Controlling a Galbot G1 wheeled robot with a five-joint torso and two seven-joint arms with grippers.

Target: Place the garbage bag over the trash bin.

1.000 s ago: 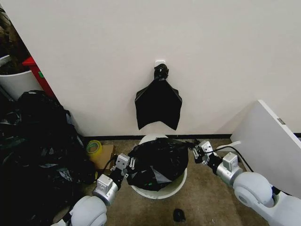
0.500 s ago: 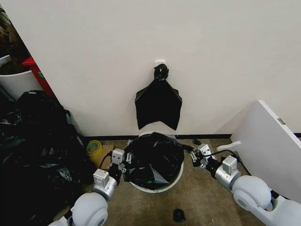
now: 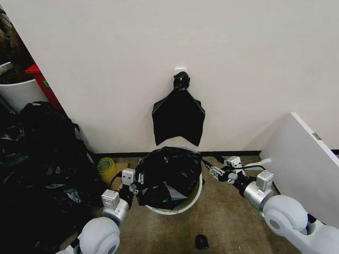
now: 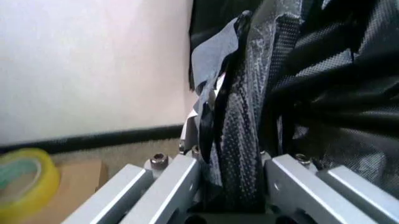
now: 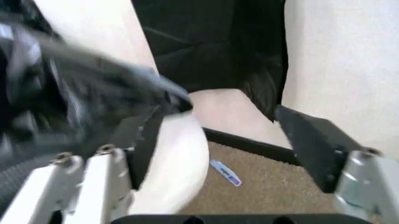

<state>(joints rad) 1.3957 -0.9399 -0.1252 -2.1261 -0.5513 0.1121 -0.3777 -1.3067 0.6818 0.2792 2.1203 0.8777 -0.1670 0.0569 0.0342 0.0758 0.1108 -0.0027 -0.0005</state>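
The garbage bag (image 3: 167,177), black and glossy, billows over the mouth of the cream-white trash bin (image 3: 183,205) near the wall. My left gripper (image 3: 136,182) is at the bag's left edge. In the left wrist view it (image 4: 234,107) is shut on a fold of the garbage bag (image 4: 324,93). My right gripper (image 3: 210,170) sits at the bag's right edge. In the right wrist view it (image 5: 218,116) is open, with the bin's white wall (image 5: 177,163) between its fingers (image 5: 309,144) and the bag (image 5: 81,93) blurred against one of them.
A flat black bundle (image 3: 178,116) hangs from a white hook on the wall above the bin. A heap of black bags (image 3: 42,164) fills the left side, with a yellow tape roll (image 3: 106,165) beside it. A white board (image 3: 304,164) leans at the right. A small black object (image 3: 201,242) lies on the carpet.
My left gripper has moved to the left, my right one has risen a little, and the bag has shifted back and to the left over the bin's mouth, covering more of its rim.
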